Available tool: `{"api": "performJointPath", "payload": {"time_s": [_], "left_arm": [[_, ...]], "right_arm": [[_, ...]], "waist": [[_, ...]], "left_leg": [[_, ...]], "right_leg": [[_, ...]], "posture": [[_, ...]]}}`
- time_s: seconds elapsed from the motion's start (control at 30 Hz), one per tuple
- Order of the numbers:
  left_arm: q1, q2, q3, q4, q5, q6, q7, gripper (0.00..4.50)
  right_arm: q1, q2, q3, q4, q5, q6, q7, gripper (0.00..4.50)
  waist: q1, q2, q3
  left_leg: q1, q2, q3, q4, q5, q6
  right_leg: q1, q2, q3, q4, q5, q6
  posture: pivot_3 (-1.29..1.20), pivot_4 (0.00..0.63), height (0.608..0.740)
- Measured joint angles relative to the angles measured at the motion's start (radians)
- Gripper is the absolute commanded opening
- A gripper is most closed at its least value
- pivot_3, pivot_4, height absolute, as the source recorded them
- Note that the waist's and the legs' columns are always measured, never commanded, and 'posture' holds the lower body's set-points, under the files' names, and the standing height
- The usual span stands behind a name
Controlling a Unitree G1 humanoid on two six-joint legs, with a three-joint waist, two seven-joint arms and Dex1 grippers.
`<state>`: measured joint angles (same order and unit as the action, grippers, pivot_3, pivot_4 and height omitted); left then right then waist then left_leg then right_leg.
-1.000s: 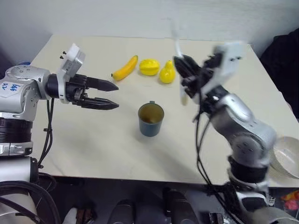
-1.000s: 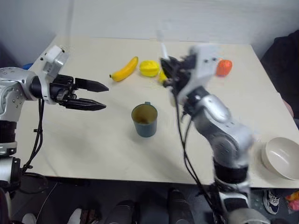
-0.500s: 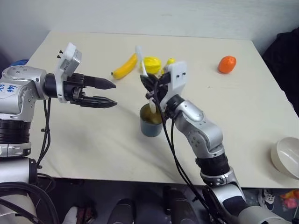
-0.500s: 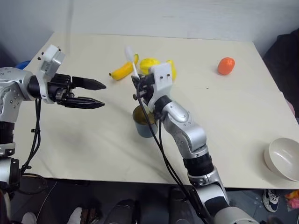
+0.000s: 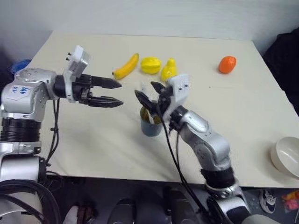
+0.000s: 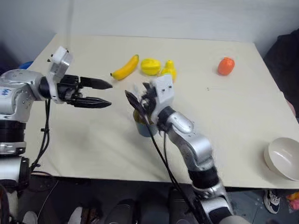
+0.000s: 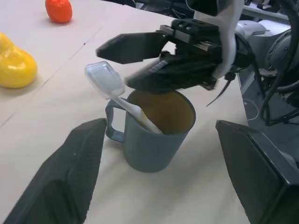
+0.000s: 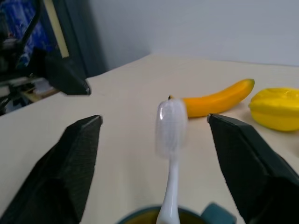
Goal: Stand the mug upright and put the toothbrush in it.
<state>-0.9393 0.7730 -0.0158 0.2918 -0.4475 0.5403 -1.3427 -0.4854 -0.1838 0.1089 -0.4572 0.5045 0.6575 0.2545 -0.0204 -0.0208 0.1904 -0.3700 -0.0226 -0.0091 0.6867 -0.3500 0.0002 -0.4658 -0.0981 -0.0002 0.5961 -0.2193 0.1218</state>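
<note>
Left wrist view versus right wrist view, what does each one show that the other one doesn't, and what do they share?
Left wrist view alone: the whole upright mug with its loop handle, the orange fruit, and the right gripper open just over the mug's rim. Right wrist view alone: the banana and, at the far side, the tip of the left gripper. Both: the toothbrush standing in the mug with its bristle head up, leaning on the rim, touched by no finger, and the beige table.

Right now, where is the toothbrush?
The toothbrush stands in the upright mug near the table's middle, bristle head up, leaning on the rim between the open right pincer's fingers.
</note>
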Motion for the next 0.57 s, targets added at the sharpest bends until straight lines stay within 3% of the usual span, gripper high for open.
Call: {"api": "performJointPath", "payload": {"time_s": [0.13,0.23,0.27,0.33,0.37,0.47,0.57], "left_arm": [[-0.004,-0.035,0.002,0.037,0.008,-0.048,0.006,3.96],[-0.017,-0.010,-0.004,0.044,0.005,-0.041,-0.060,3.96],[-0.017,0.001,-0.002,0.046,0.004,-0.039,-0.073,3.96],[-0.030,0.017,-0.006,0.069,0.004,-0.038,-0.121,3.96],[-0.029,0.035,-0.005,0.080,0.005,-0.038,-0.139,3.96],[-0.030,0.065,-0.008,0.096,0.011,-0.042,-0.158,3.96],[-0.029,0.092,-0.008,0.120,0.020,-0.050,-0.158,3.96]], "right_arm": [[-0.022,-0.130,-0.249,-0.181,0.285,0.140,-0.014,4.44],[0.047,-0.522,-0.490,-0.247,0.530,0.286,0.113,4.44],[0.074,-0.588,-0.534,-0.248,0.570,0.314,0.148,4.44],[0.265,-0.816,-0.712,-0.264,0.660,0.403,0.347,4.44],[0.344,-0.871,-0.768,-0.270,0.660,0.436,0.426,4.44],[0.536,-0.934,-0.916,-0.301,0.621,0.456,0.625,4.44],[0.615,-0.932,-0.965,-0.315,0.574,0.430,0.685,4.44]], "waist": [[-0.005,0.000,0.000],[-0.002,0.001,0.001],[0.001,0.001,0.001],[0.010,0.001,0.001],[0.011,0.000,0.000],[0.016,-0.001,0.000],[0.019,-0.002,0.001]], "left_leg": [[-0.001,0.000,0.002,0.005,-0.003,0.004],[-0.001,0.001,0.003,0.005,-0.006,0.010],[0.000,0.001,0.004,0.005,-0.007,0.011],[0.000,0.003,0.010,0.004,-0.008,0.013],[0.001,0.005,0.012,0.005,-0.009,0.015],[0.003,0.006,0.015,0.010,-0.009,0.015],[0.011,0.006,0.014,0.012,-0.009,0.015]], "right_leg": [[0.001,-0.001,0.000,-0.001,0.001,0.002],[0.004,0.000,-0.002,-0.005,0.001,0.002],[0.004,0.000,-0.002,-0.005,0.001,0.002],[0.006,0.002,-0.004,-0.006,0.001,0.002],[0.006,0.004,-0.003,-0.006,0.001,0.002],[0.008,0.005,-0.002,-0.005,0.001,0.002],[0.019,0.004,-0.002,-0.007,0.003,0.003]], "posture": [[0.00,0.150,0.740],[0.00,0.150,0.740],[0.00,0.150,0.740],[0.00,0.150,0.740],[0.00,0.150,0.740],[0.00,0.150,0.740],[0.00,0.150,0.740]]}}
